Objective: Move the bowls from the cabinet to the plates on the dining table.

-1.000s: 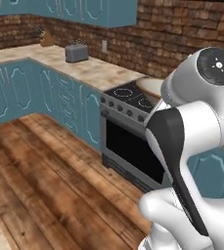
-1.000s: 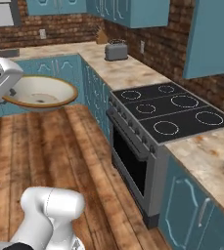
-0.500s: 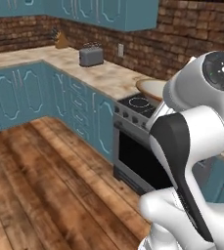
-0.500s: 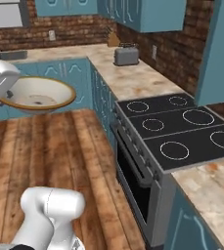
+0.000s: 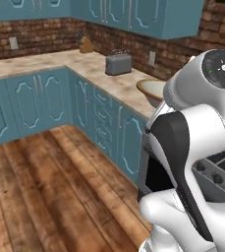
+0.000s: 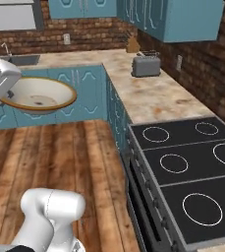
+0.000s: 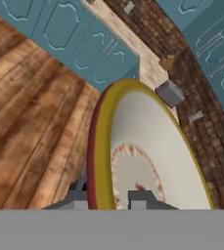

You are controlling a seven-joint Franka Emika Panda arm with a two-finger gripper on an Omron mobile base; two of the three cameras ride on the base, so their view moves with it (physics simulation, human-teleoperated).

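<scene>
Wooden plank floor [image 6: 60,162] across the room, teal base cabinets [image 5: 30,106] running under an L-shaped marble counter [image 6: 153,93]. Teal wall cabinets [image 6: 182,17] above, against brick wall [image 5: 40,34]. Black cooktop [image 6: 187,172] with ringed burners at the counter's near end. Bowl [image 6: 38,96] held aloft over the floor, roughly level, well apart from the counter, cream inside with tan rim; seen obliquely in the hand view [image 7: 138,161]. Gripper [image 7: 111,195] closed onto the bowl's rim, one finger each side of the wall. Silver toaster [image 6: 146,65] on the counter near the corner; knife block [image 6: 132,44] just beyond it, by the wall.
</scene>
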